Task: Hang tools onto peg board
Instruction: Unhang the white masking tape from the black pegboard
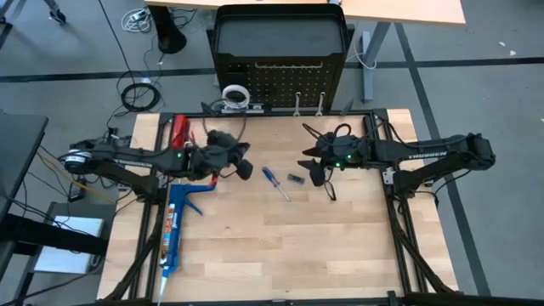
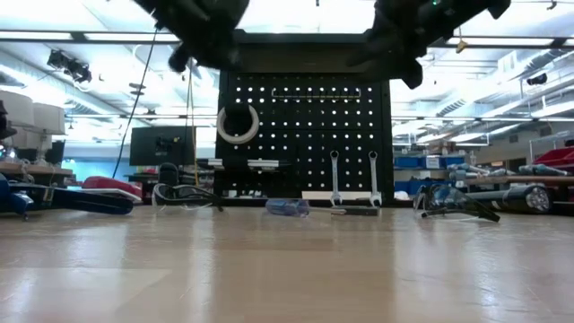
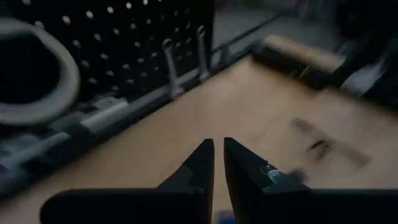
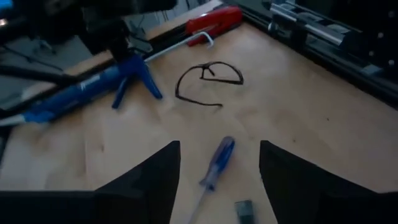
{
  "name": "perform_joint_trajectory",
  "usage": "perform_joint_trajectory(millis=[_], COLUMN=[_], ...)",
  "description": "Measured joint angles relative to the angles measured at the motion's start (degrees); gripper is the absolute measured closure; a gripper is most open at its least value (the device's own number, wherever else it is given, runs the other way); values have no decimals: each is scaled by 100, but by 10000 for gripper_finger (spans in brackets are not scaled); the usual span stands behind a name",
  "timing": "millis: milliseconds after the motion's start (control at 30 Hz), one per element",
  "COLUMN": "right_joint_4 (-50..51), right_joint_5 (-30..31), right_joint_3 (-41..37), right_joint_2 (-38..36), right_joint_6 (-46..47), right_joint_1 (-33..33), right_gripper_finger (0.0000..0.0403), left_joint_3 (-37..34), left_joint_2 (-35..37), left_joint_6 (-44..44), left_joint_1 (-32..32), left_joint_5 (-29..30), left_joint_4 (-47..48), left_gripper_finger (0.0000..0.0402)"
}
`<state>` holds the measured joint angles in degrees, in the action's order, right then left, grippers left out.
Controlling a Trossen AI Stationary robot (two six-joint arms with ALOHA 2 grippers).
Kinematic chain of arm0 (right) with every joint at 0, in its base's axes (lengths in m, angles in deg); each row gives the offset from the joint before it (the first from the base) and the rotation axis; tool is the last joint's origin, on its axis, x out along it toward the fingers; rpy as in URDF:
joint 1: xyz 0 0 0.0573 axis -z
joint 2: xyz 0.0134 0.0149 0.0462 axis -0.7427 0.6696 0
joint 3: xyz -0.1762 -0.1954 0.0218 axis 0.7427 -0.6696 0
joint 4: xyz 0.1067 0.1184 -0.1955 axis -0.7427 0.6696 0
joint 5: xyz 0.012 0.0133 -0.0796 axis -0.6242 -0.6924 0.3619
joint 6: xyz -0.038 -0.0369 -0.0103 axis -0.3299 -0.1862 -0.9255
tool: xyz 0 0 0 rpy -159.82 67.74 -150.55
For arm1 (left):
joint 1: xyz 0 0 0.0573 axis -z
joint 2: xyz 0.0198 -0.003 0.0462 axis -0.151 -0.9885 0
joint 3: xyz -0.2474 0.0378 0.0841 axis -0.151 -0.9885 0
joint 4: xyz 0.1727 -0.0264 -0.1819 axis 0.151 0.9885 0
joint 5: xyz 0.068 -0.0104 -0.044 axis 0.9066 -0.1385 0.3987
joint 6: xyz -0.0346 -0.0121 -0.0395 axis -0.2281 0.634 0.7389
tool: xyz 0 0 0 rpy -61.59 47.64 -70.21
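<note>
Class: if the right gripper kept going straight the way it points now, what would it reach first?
Most likely the safety glasses, lying on the table ahead of the right gripper's open fingers. The blue-handled screwdriver lies nearer, below that path; depth is hard to judge.

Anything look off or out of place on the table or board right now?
Nothing damaged or spilled. The tape roll and two wrenches already hang on the peg board; the blue-handled screwdriver and safety glasses lie loose on the table, unhung.
</note>
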<state>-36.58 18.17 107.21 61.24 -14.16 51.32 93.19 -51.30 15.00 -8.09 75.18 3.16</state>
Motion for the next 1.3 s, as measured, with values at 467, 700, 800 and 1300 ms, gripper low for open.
perform_joint_trajectory(millis=[467,700,800,1300], right_joint_4=[-143,-107,-101,-89], right_joint_5=[-86,-89,-90,-91], right_joint_3=[20,271,423,632], right_joint_2=[-3,-6,-6,-6], right_joint_6=[120,42,-100,-228], right_joint_1=[31,11,31,50], right_gripper_finger=[188,188,188,188], left_joint_3=[-1639,-2330,-2552,-1926], left_joint_2=[773,649,534,-1359], left_joint_6=[-1034,-482,-459,-420], left_joint_1=[-827,-1677,-1977,-3116], left_joint_5=[2149,1157,1082,-130], left_joint_4=[-1599,-2772,-3702,-5187], left_gripper_finger=[350,290,254,172])
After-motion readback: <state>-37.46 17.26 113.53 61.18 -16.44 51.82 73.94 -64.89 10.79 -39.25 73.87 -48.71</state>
